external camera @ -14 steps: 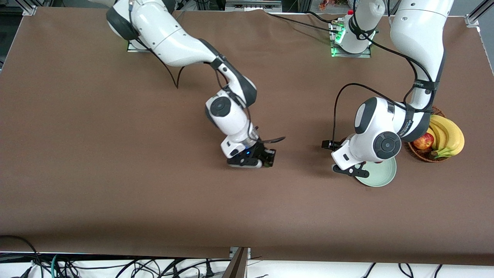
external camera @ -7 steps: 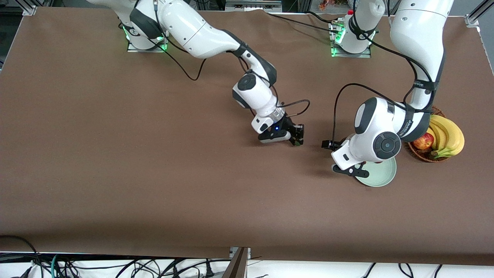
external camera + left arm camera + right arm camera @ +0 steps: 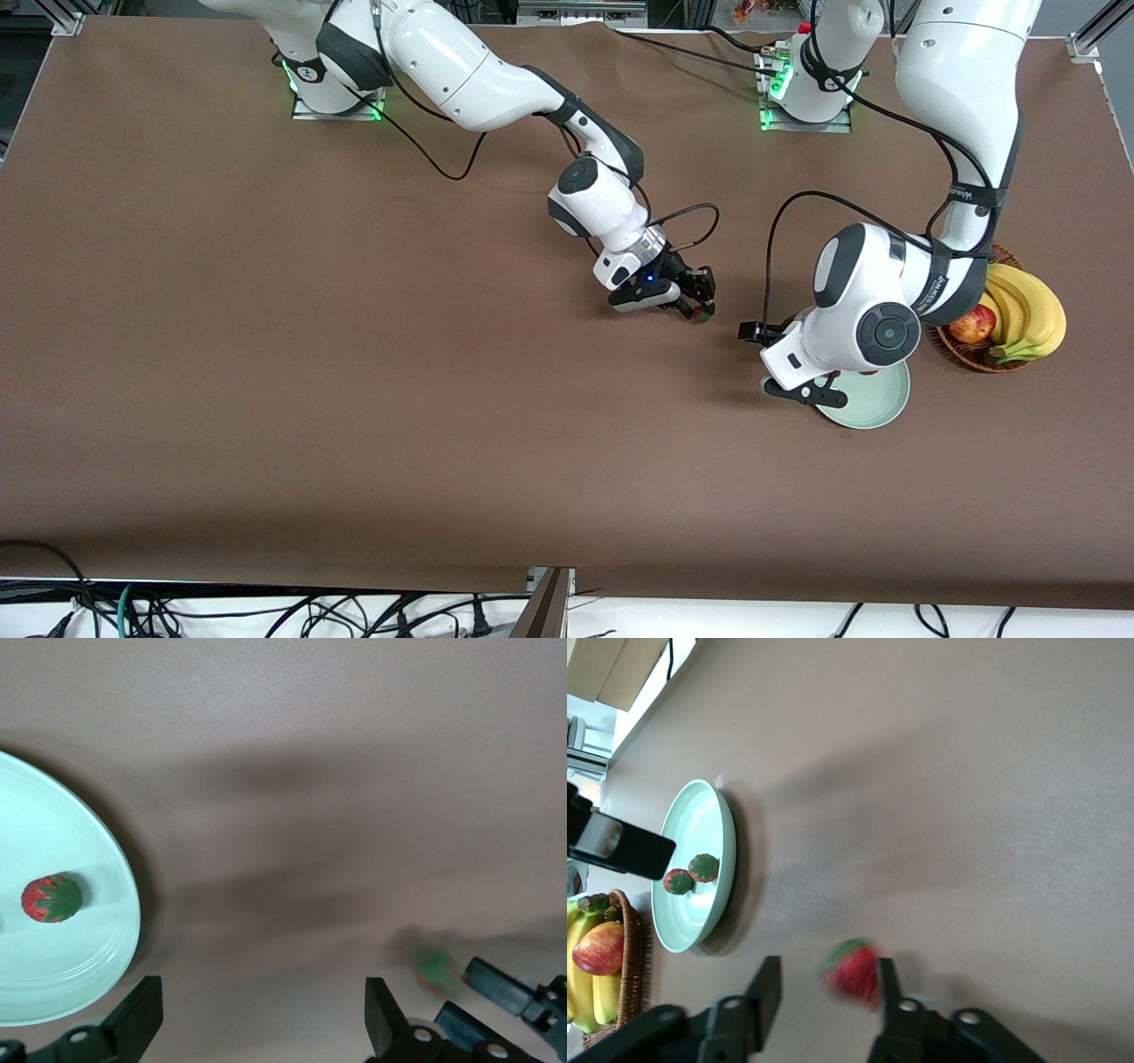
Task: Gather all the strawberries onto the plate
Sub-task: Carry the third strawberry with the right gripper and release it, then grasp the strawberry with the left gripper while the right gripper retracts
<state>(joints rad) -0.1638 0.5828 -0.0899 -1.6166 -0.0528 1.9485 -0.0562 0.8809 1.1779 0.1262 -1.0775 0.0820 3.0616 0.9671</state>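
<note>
My right gripper (image 3: 698,301) hangs over the bare brown table, between its middle and the plate (image 3: 879,403). In the right wrist view its jaws (image 3: 827,966) stand apart. A blurred red strawberry (image 3: 855,973) lies against one finger only and is seen in the front view as a strawberry (image 3: 705,312). The pale green plate (image 3: 691,819) holds two strawberries (image 3: 678,881) (image 3: 703,867). My left gripper (image 3: 264,1010) is open and empty, well above the table by the plate's rim (image 3: 124,904). One strawberry (image 3: 53,898) on the plate shows in the left wrist view.
A wicker basket (image 3: 974,356) with bananas (image 3: 1028,310) and an apple (image 3: 972,325) stands beside the plate toward the left arm's end. Cables loop from both wrists. The left arm's wrist body covers part of the plate in the front view.
The right arm swung the strawberry from the table's middle toward the plate. Its jaws have come apart and the berry blurs loose against one finger. The left arm has not moved.
</note>
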